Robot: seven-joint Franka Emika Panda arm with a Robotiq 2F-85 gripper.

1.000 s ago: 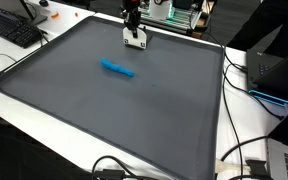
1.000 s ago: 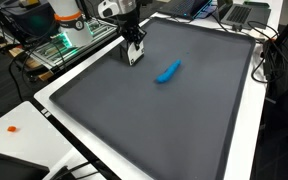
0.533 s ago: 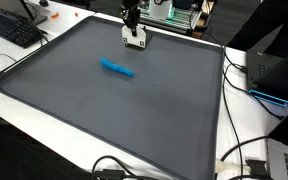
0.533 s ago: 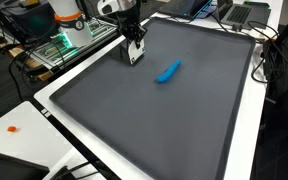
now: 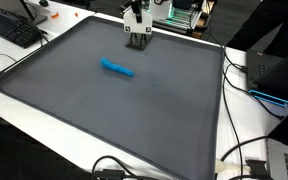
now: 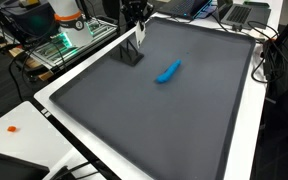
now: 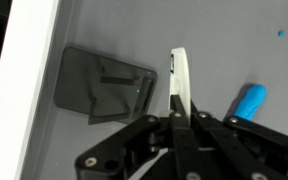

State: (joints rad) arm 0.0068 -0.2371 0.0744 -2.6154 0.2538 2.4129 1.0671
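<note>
My gripper [image 7: 181,112] is shut on a thin white flat piece [image 7: 179,78], seen edge-on between the fingers in the wrist view. In both exterior views the gripper [image 5: 136,20] [image 6: 138,22] hangs a little above the far edge of the dark grey mat [image 5: 134,120] [image 6: 184,120], with the white piece [image 6: 141,34] below it. Under it a dark grey rectangular piece [image 7: 106,88] [image 5: 136,39] [image 6: 131,55] lies on the mat. A blue elongated object [image 5: 117,69] [image 6: 168,72] [image 7: 249,100] lies flat on the mat some way off, untouched.
A white table rim [image 5: 44,110] surrounds the mat. A keyboard [image 5: 12,30] sits at one corner, with cables [image 5: 239,160] and a dark box [image 5: 274,65] along another side. Equipment with green lights [image 6: 59,45] stands behind the arm. A small orange item [image 6: 12,128] lies on the white surface.
The gripper has risen off the mat with the white piece in it, and the dark grey rectangular piece now shows underneath. The blue object has not moved.
</note>
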